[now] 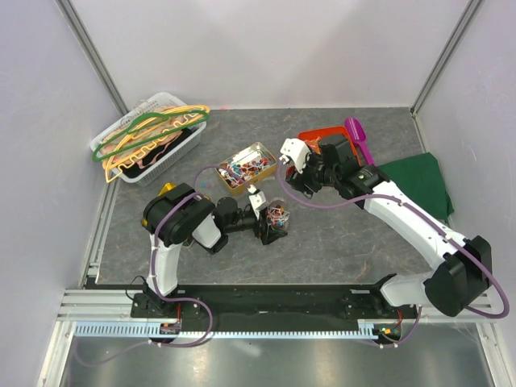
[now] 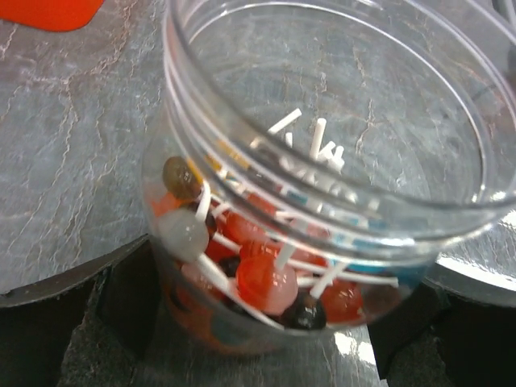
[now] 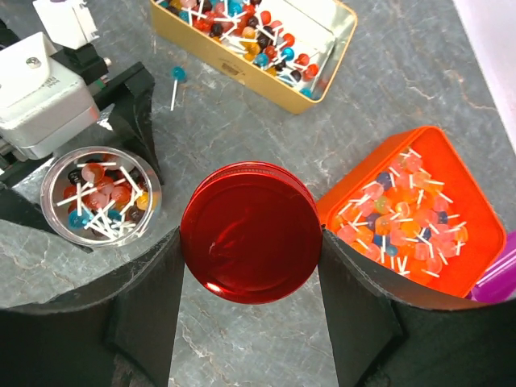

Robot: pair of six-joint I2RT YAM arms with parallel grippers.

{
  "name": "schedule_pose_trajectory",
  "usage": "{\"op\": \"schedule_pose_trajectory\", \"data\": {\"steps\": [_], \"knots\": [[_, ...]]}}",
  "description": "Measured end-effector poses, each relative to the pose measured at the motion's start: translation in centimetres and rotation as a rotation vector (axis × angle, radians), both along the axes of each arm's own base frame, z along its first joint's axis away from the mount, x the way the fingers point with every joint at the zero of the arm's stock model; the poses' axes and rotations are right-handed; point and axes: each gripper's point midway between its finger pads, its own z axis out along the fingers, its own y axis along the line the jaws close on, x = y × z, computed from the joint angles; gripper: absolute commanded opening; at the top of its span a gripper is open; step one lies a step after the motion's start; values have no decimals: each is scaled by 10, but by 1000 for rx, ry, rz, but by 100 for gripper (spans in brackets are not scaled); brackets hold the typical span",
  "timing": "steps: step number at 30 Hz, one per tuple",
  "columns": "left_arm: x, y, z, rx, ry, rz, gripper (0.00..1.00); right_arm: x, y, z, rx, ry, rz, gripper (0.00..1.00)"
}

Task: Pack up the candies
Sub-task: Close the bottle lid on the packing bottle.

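Now the right gripper (image 3: 250, 242) pinches the red lid (image 3: 250, 230) just right of the jar (image 2: 201, 121) of candies (image 3: 101, 197), which the left gripper (image 2: 258, 322) is about to clamp.

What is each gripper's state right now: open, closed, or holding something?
Left gripper: open around the clear plastic jar.
Right gripper: closed on the round red lid.

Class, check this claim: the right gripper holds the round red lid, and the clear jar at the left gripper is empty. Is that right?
No. The clear jar at the left gripper is not empty: the left wrist view shows lollipops in it. The right gripper does hold the round red lid.
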Motion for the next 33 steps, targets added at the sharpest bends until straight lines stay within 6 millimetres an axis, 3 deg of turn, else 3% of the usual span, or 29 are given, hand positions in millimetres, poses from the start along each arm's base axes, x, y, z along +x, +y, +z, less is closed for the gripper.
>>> {"op": "schedule_pose_trajectory", "data": {"steps": [3, 4, 6, 13, 24, 33], "knots": [[2, -2, 0, -6, -7, 2, 80, -2, 1, -4, -4, 17, 10, 57], [3, -2, -1, -7, -9, 4, 58, -2, 1, -5, -7, 21, 12, 57], [4, -3, 0, -10, -18, 6, 42, -3, 2, -7, -12, 27, 19, 57], [7, -4, 1, -12, -17, 15, 49, -14, 8, -18, -44, 67, 73, 57], [0, -11, -1, 10, -68, 12, 50, -50, 27, -18, -36, 173, 257, 56], [-5, -13, -3, 24, -110, -3, 50, -66, 34, -51, -64, 322, 328, 56]]}}
